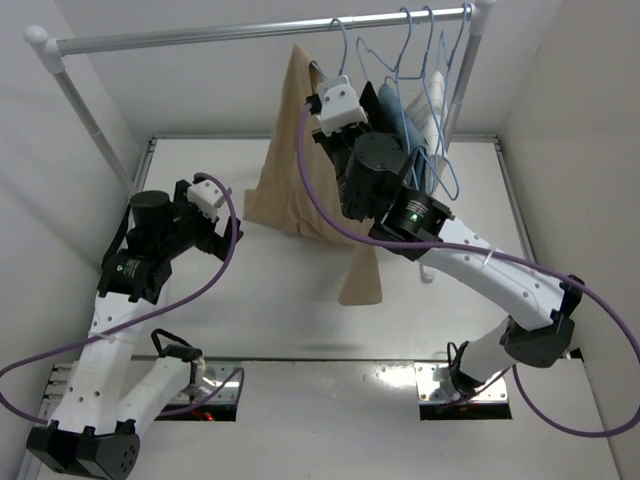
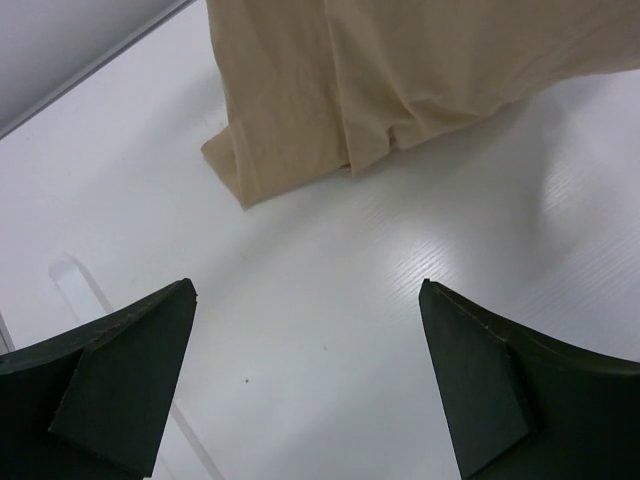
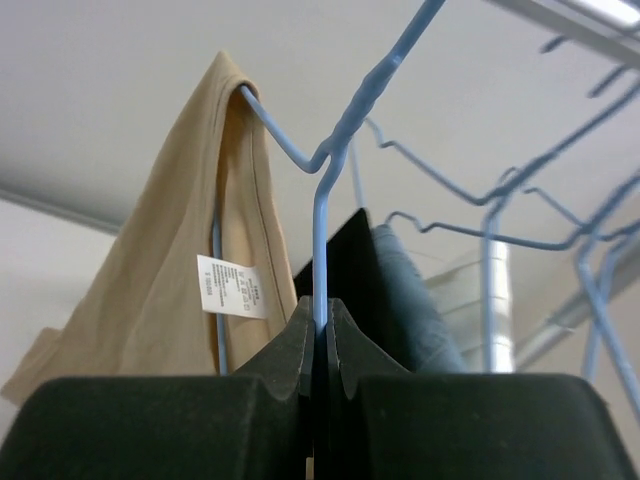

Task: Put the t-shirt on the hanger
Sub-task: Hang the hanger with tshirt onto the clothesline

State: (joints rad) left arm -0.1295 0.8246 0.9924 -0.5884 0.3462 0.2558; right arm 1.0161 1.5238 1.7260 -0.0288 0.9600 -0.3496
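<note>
The right gripper pinches the hanger wire to hold up the t-shirt draped just left of it. The left gripper gapes wide, holding nothing.

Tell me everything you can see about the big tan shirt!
The t-shirt is plain tan, soft, wrinkly cloth. It hangs in a long droop from one shoulder of the pale-blue wire hanger, which pokes inside it. A white label shows inside. Its bottom edge hangs above the white table. The right pincer pinches the hanger wire, not the shirt.
</note>
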